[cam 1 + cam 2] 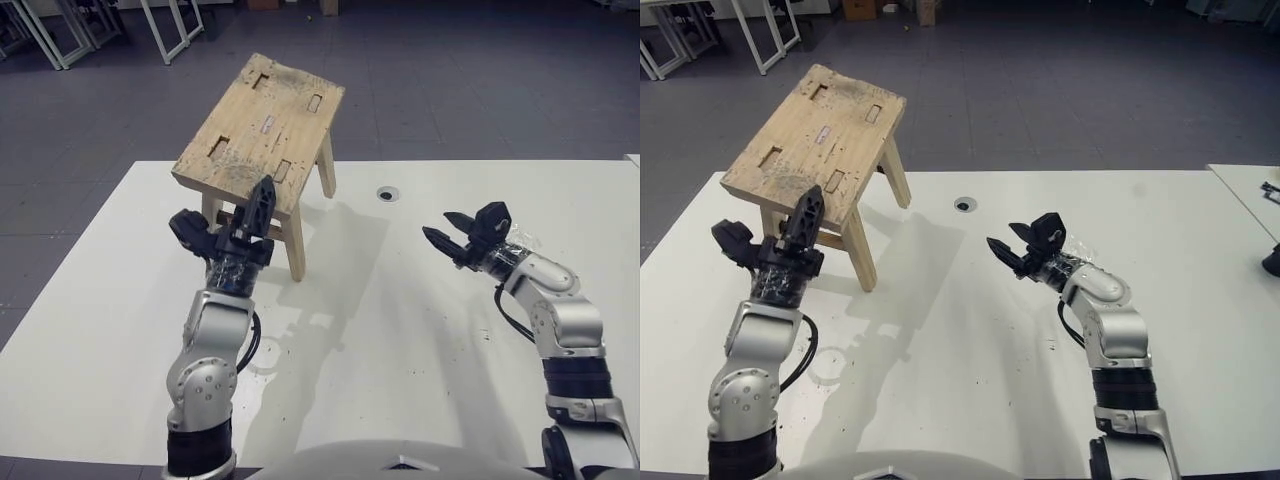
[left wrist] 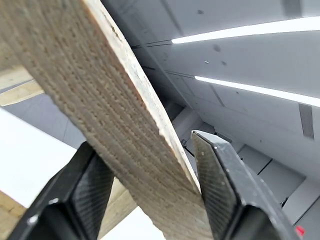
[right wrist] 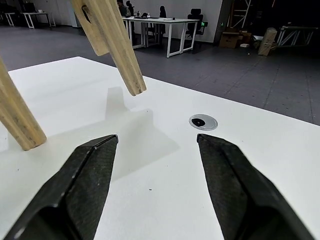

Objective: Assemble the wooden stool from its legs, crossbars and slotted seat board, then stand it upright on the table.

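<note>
Stool: pale raw wood with visible grain; seat board smudged grey, dark rectangular slots.
Desk: plain white, with a grey round grommet toward 12 o'clock.
Left jaws, right jaws: black, woven texture.
Floor: dark grey tiles.

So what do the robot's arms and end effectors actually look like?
The left arm and right arm are silver-grey rounded segments with black bands; a black cable loops beside each forearm. The left end effector and right end effector are black, with two tapering fingers showing a woven texture.
</note>
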